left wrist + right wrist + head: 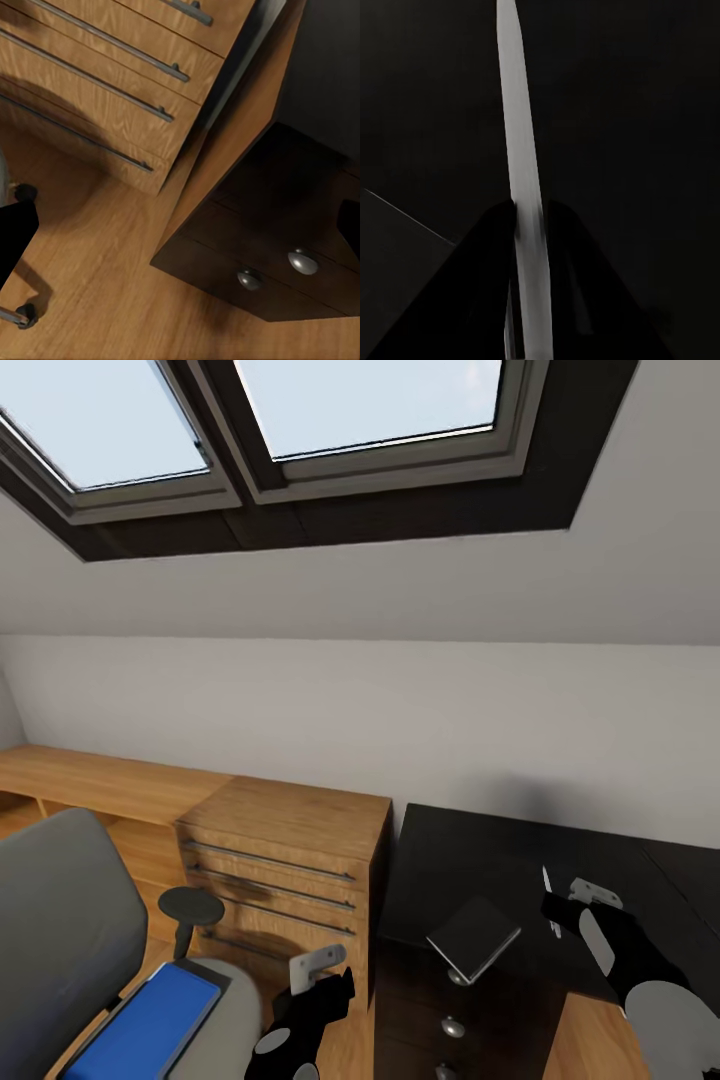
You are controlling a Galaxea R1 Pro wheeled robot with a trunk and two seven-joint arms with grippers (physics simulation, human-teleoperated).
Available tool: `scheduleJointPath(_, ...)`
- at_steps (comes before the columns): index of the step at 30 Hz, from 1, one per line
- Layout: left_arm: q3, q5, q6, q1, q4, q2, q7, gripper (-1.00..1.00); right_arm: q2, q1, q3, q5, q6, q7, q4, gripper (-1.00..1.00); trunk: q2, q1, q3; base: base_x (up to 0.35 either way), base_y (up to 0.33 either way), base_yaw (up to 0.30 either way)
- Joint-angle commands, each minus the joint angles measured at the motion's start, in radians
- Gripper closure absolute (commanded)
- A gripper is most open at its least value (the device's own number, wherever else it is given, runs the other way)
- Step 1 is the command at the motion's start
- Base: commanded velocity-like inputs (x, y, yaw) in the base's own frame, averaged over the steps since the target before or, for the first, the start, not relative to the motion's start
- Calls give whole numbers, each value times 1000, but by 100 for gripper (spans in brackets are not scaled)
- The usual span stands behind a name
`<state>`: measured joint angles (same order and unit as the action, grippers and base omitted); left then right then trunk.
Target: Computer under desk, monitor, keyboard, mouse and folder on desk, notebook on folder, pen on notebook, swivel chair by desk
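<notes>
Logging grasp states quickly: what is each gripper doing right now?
Left gripper: cannot be told; nothing visibly held.
Right gripper: closed on the pen, over the desk.

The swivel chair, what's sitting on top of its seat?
A bright blue folder lies flat on the swivel chair's grey seat. Nothing rests on the folder. Its near end runs out of the picture, and the seat beneath it is covered.
</notes>
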<state>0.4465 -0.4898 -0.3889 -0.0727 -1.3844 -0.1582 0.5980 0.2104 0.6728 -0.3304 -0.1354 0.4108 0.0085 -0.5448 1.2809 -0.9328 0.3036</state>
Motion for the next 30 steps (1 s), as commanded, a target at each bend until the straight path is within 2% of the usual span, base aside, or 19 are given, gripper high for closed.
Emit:
scheduleJointPath(1, 1, -7, -2, -1, -2, 0, 8, -100, 0, 1, -3, -8, 5, 1, -1, 100, 8, -4, 5, 0, 0, 0)
scheduleJointPath(25, 1, -7, -2, -1, -2, 1, 8, -100, 0, 1, -3, -7, 5, 1, -1, 100, 176, -96, 80, 0, 0, 0)
scheduleJointPath(30, 1, -7, -2, -1, -2, 1, 8, -100, 0, 1, -3, -7, 5, 1, -1, 100, 176, -96, 80, 0, 0, 0)
